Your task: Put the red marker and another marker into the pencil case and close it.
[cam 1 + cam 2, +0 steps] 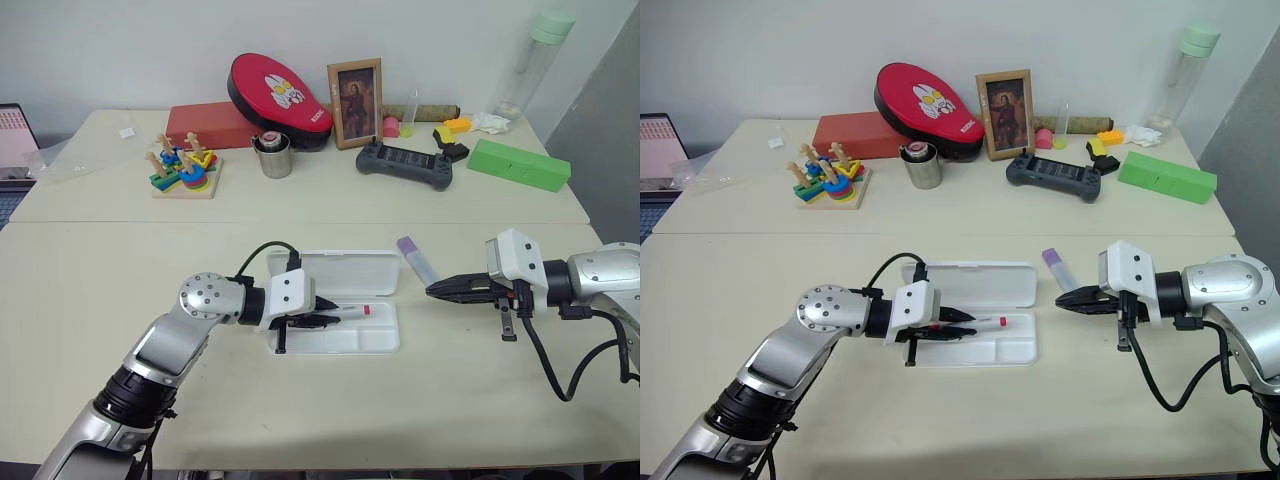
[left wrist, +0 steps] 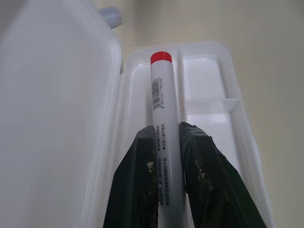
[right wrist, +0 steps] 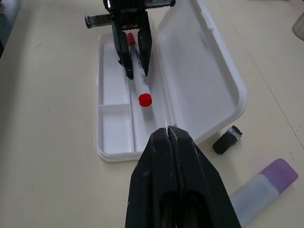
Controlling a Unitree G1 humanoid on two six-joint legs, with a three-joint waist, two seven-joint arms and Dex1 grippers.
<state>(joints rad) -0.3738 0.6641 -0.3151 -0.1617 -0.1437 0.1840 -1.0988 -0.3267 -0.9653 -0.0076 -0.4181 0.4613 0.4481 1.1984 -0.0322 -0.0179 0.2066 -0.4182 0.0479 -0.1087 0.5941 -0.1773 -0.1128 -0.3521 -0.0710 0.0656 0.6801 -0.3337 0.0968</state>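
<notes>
Red marker (image 1: 350,314) lies lengthwise over pencil case (image 1: 345,340).

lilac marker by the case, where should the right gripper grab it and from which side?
Grip the lilac marker mid-barrel on its clear part, coming from above with fingers across its width. It lies flat on the table beside the open pencil case, long sides free. The right gripper is shut, so open first.

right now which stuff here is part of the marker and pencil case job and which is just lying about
Part of the job:
- red marker, held in the left fingers over the tray
- lilac marker, on the table beside the case
- pencil case, lid open

Just lying about:
- small black cap-like piece
- stacking toy
- metal cup
- game controller
- green box
</notes>
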